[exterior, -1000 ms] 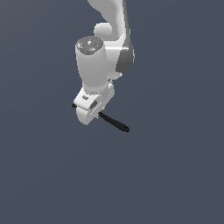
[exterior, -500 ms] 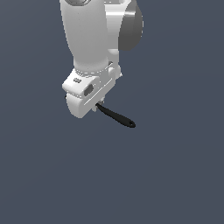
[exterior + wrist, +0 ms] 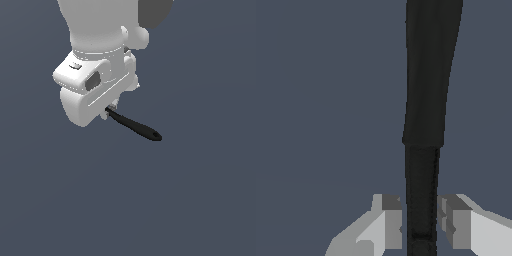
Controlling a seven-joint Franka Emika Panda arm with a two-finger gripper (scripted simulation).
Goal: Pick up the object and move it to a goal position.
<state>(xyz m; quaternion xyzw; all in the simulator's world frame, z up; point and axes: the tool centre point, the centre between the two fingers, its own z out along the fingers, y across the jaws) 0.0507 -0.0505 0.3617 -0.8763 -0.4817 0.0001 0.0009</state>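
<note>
The object is a thin black rod-like tool (image 3: 136,126) with a slightly wider rounded tip. In the exterior view it sticks out from under the white gripper (image 3: 111,106) toward the exterior view's right and slopes down a little. The gripper body partly hides the fingers there. In the wrist view the black tool (image 3: 426,100) runs straight between the two grey fingertips (image 3: 391,222), which close against its narrow end. The gripper (image 3: 422,225) is shut on the tool and holds it above the plain grey-blue floor.
A plain grey-blue floor (image 3: 200,200) fills both views. The white arm (image 3: 100,30) fills the upper part of the exterior view.
The arm and the held tool have come closer to the exterior camera and look larger. The tool stays in the gripper at the same slope.
</note>
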